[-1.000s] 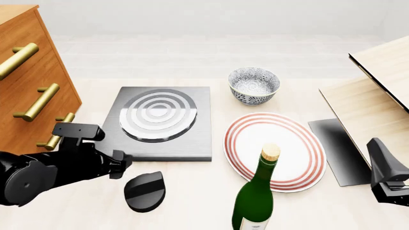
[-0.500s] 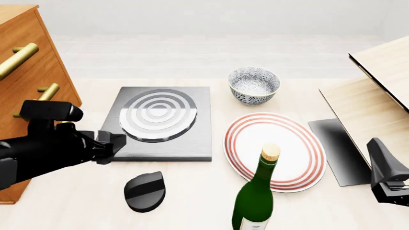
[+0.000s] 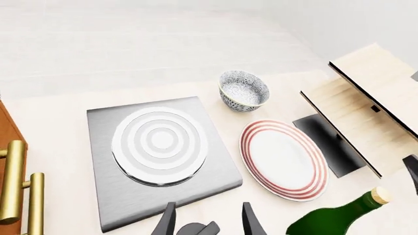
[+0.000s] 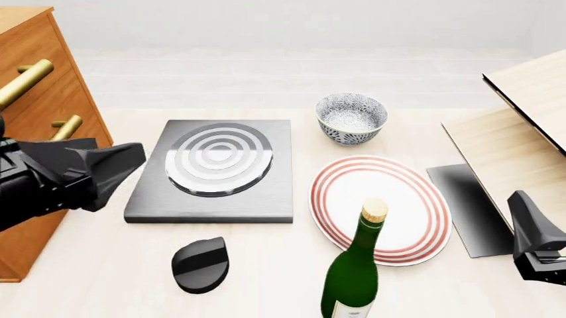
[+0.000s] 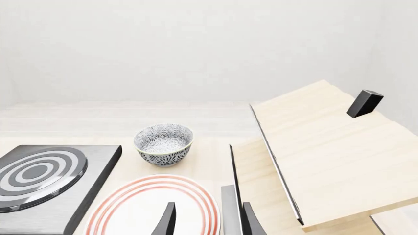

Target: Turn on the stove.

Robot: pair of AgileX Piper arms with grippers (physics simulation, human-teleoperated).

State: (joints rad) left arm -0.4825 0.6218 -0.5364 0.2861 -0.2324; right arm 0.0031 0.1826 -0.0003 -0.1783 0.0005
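- The left gripper (image 3: 207, 223) hangs above the table's near edge with its two fingers spread apart and nothing between them; the black knob (image 4: 201, 264) lies on the table below the gripper.
- In the front view the knob's raised ridge runs diagonally, its long axis pointing from near-left to far-right, toward the red-ringed plate (image 4: 380, 209).
- The stove (image 4: 215, 169) lies flat straight ahead of the left gripper, its silver rings facing up, apart from the knob.
- The right gripper (image 5: 207, 223) hovers at the plate's near-right side, fingers parted and empty.
- A green bottle (image 4: 354, 269) stands upright between the two grippers; its pale label is cut off at the frame edge, and no writing can be read.
- A patterned bowl (image 4: 351, 117) sits beyond the plate.
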